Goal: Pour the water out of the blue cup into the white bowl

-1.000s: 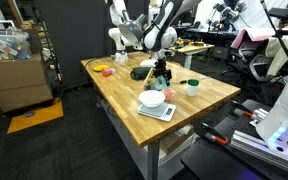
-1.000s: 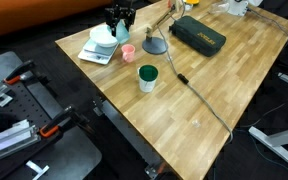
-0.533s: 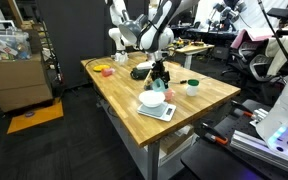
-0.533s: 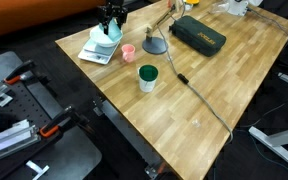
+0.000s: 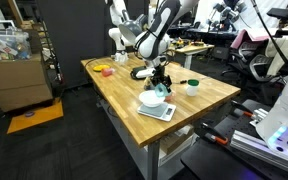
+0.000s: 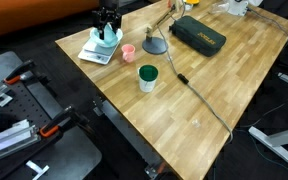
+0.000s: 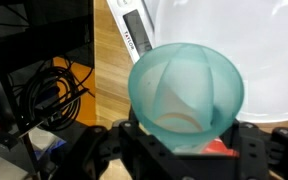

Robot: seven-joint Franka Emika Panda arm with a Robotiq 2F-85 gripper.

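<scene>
Cluttered lab; near one desk [image 6: 184, 95] corner the gripper [image 7: 182, 152] pinches the blue cup [image 7: 184, 95] over the white bowl [image 7: 239, 45]. The cup looks light, thin-walled and probably slick, so it is best held mid-wall, gently.

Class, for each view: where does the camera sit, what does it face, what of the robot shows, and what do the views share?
Exterior view: raised, off the table corner nearest the white bowl; faces the arm, gripper and blue cup.
Exterior view: high, beyond the end away from the bowl; looks down the table; only the gripper shows.
Wrist view: on the wrist, looking over the gripper into the cup's mouth, bowl behind.
Shared: all three show cup and bowl.
</scene>
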